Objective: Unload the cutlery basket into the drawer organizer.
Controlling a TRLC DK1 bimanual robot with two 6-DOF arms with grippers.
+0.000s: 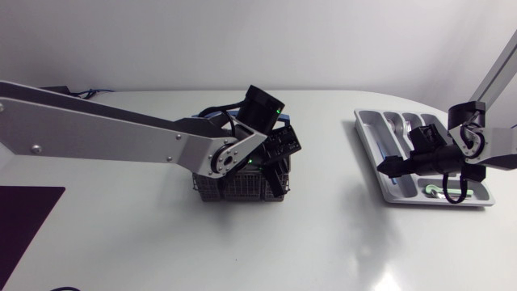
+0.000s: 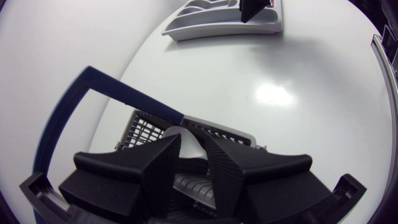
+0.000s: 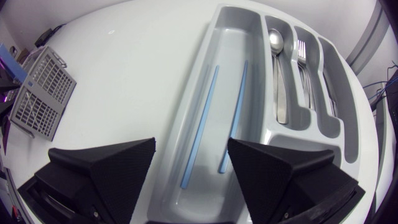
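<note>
My left gripper is over the grey mesh, blue-handled basket mid-table; I cannot tell if it grips anything. My right gripper hangs wide open over the grey organizer.

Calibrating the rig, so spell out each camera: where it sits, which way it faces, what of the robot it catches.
Left wrist view: on the left arm's last link, looking down into the cutlery basket and across to the drawer organizer; the left gripper shows.
Right wrist view: on the right arm's last link, looking down into the drawer organizer; the right gripper shows.
Head view: fixed above the table, looking down; both arms show.
Shared: every view shows cutlery basket and drawer organizer.
</note>
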